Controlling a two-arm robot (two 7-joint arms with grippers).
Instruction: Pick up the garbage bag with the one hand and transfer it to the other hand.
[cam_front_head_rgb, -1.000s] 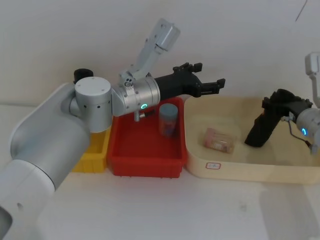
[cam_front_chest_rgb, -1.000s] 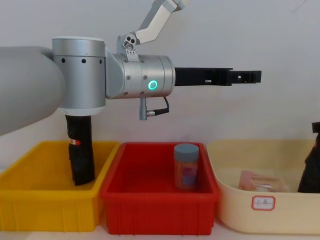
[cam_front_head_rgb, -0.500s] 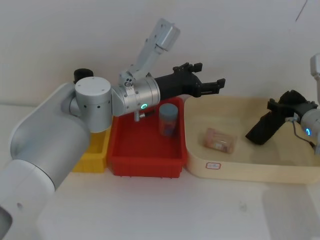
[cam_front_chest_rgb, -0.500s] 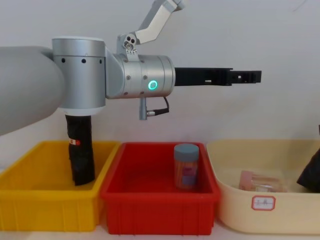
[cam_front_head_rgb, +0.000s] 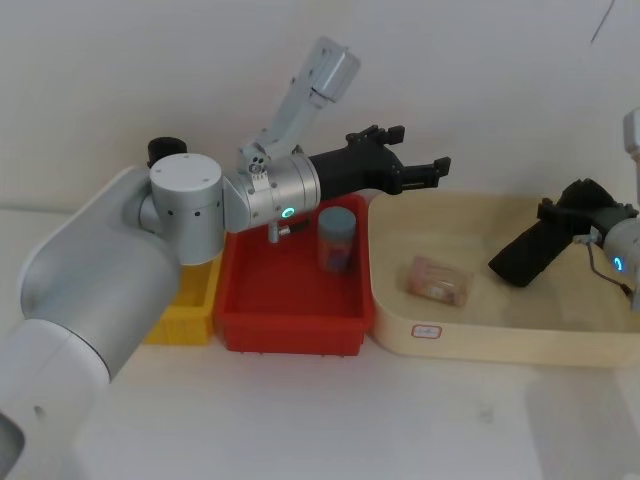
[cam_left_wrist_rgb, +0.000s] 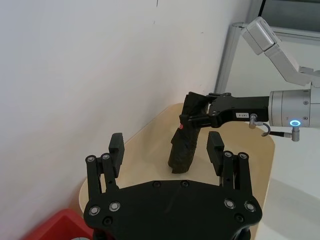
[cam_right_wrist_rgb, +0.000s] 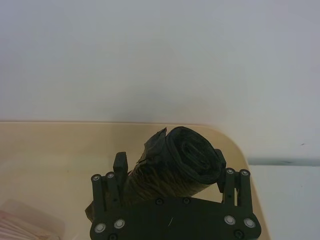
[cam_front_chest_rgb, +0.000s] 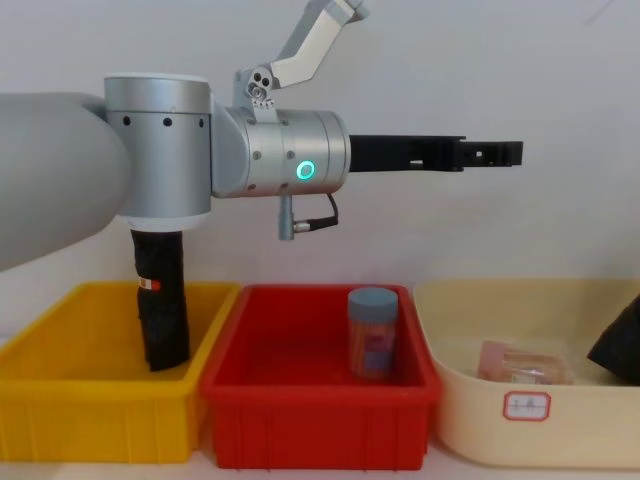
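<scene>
The garbage bag (cam_front_head_rgb: 525, 255), a black crinkly roll, leans tilted over the beige tray (cam_front_head_rgb: 480, 340). My right gripper (cam_front_head_rgb: 566, 214), on the blue-lit arm, is shut on its upper end. The right wrist view shows the garbage bag (cam_right_wrist_rgb: 192, 167) clamped in the right gripper (cam_right_wrist_rgb: 169, 159). My left gripper (cam_front_head_rgb: 420, 150), on the green-lit arm, hovers open above the seam between red bin and tray, pointing right toward the bag, well short of it. In the left wrist view the open left gripper (cam_left_wrist_rgb: 166, 145) faces the garbage bag (cam_left_wrist_rgb: 182, 147) and the right gripper (cam_left_wrist_rgb: 200, 112). The bag's lower end (cam_front_chest_rgb: 620, 342) peeks in at the chest view's right edge.
A second black roll (cam_front_chest_rgb: 160, 300) stands in the yellow bin (cam_front_chest_rgb: 90, 400) behind my left arm. The red bin (cam_front_chest_rgb: 320, 415) holds an upright blue-lidded jar (cam_front_chest_rgb: 372, 333). A pinkish translucent box (cam_front_head_rgb: 438, 280) lies in the beige tray. A white wall rises close behind the bins.
My right gripper has shifted a little to the right and tilted the garbage bag further over. The left arm has not moved.
</scene>
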